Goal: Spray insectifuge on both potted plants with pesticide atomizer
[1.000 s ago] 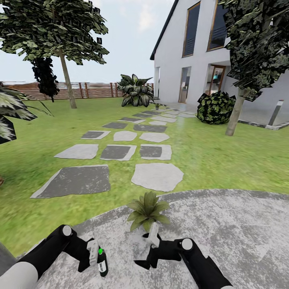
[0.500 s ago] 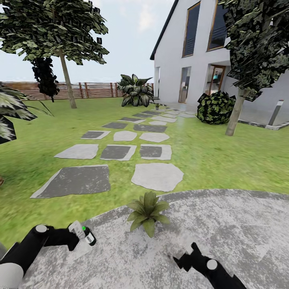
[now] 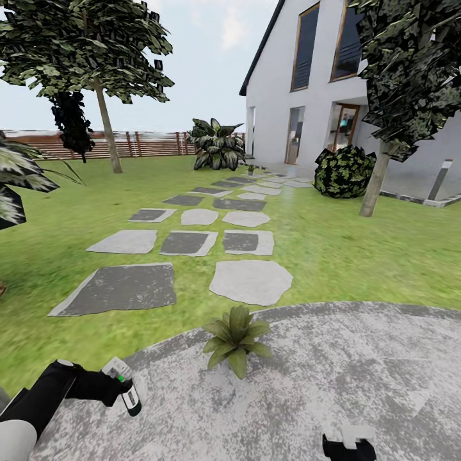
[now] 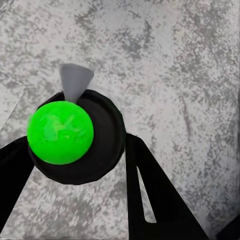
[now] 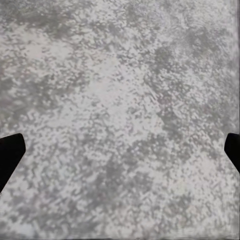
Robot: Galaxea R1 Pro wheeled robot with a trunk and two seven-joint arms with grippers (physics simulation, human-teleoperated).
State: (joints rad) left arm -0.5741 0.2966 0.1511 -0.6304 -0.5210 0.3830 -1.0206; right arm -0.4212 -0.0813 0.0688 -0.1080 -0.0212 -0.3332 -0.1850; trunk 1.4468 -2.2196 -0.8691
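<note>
- My left arm (image 3: 38,400) reaches in low from the head view's bottom left corner, forearm stretched out over the edge of the round grey patio (image 3: 358,371).
- My left gripper (image 3: 118,386) is clenched on the pesticide atomizer (image 3: 128,396); the bottle hangs tilted, its dark body pointing down toward the paving.
- In my left wrist view the atomizer (image 4: 75,137) sits end-on between my two black fingers (image 4: 150,190), a bright green cap over a dark round body, with a grey cone sticking out beside it.
- My right gripper (image 3: 349,445) sits at the bottom edge of the head view, drawn back close to me; in the right wrist view its finger tips (image 5: 10,152) stand wide apart over bare paving, holding nothing.
- One potted plant (image 3: 235,338) stands on the patio near its front rim, between my two arms and apart from both.
- Beyond it, stepping stones (image 3: 250,280) lead across the lawn (image 3: 358,256).
</note>
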